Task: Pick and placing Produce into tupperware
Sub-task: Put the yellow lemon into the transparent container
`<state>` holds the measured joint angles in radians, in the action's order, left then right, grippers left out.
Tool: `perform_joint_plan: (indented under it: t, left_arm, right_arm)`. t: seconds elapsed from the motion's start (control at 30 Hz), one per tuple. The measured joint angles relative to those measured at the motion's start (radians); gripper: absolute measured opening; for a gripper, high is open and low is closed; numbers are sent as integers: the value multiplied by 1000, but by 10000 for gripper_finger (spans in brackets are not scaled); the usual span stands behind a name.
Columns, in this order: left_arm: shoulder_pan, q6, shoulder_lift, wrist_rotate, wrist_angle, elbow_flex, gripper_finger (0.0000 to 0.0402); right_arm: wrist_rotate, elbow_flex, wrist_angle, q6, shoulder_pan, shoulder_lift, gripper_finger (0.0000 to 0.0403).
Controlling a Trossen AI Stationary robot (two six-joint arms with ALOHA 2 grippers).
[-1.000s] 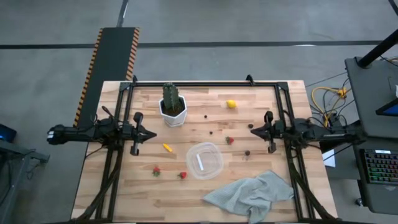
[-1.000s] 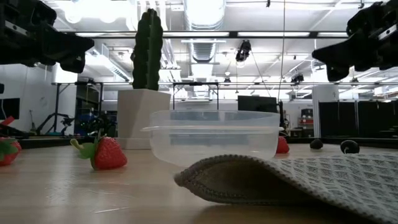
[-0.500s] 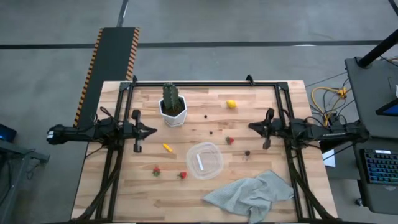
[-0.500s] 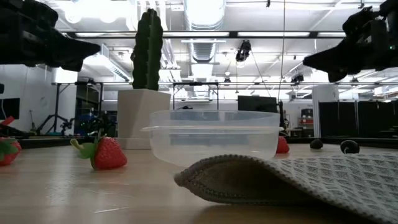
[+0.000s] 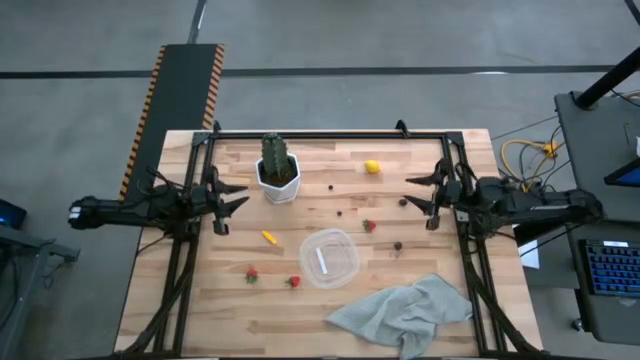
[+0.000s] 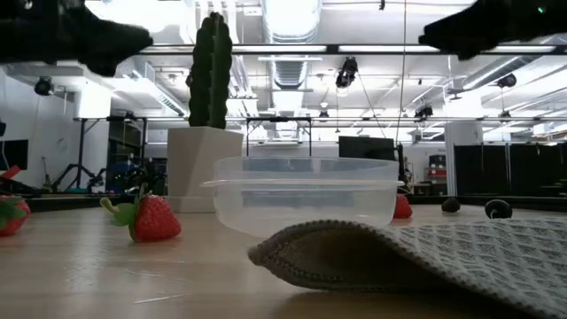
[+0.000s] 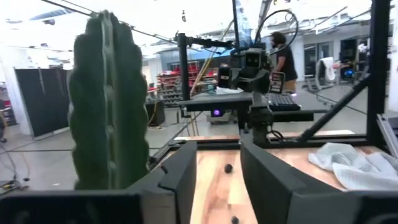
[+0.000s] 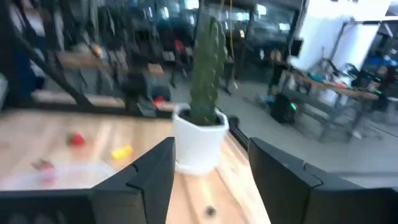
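The clear tupperware point(image 5: 330, 258) stands on the wooden table's near middle; it also shows in the low view point(image 6: 301, 195). Produce lies scattered on the wood: a lemon point(image 5: 372, 167) far back, a carrot piece point(image 5: 268, 237), strawberries point(image 5: 251, 274) point(image 5: 294, 282) point(image 5: 369, 226), and dark berries point(image 5: 346, 212) point(image 5: 398, 245). My left gripper point(image 5: 238, 197) hovers open at the table's left side, beside the cactus. My right gripper point(image 5: 410, 192) hovers open at the right side. Both point level toward the middle, with nothing between their fingers point(image 7: 217, 180) point(image 8: 208, 180).
A green cactus in a white pot point(image 5: 277, 172) stands at the far left middle, close to my left gripper. A grey-green cloth point(image 5: 405, 310) lies crumpled at the near right corner, beside the tupperware. A black frame point(image 5: 330, 134) runs along the table's far edge and sides.
Both grippers have risen well above the table and opened from shut; in the low view they have climbed to the picture's top. Both wrists have rolled a little. No produce, nor the tupperware, has moved.
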<state>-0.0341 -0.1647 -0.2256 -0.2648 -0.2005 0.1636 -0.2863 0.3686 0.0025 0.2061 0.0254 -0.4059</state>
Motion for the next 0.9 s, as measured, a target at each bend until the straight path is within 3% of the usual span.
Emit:
perform_joint_plan:
  t: [0.13,0.23,0.5,0.9]
  left_arm:
    - [0,-31,-105,-32,31,106,133]
    - [0,-37,-178,-33,61,145,134]
    - [0,-55,-277,-36,27,153,134]
    - [0,-61,-277,-35,-24,165,135]
  right_arm:
    - [-184,174,-199,30,-2,-140,201]
    - [-229,274,-305,25,-25,-245,201]
    - [-225,435,-437,3,-143,-502,201]
    - [-21,483,-451,19,-363,-767,201]
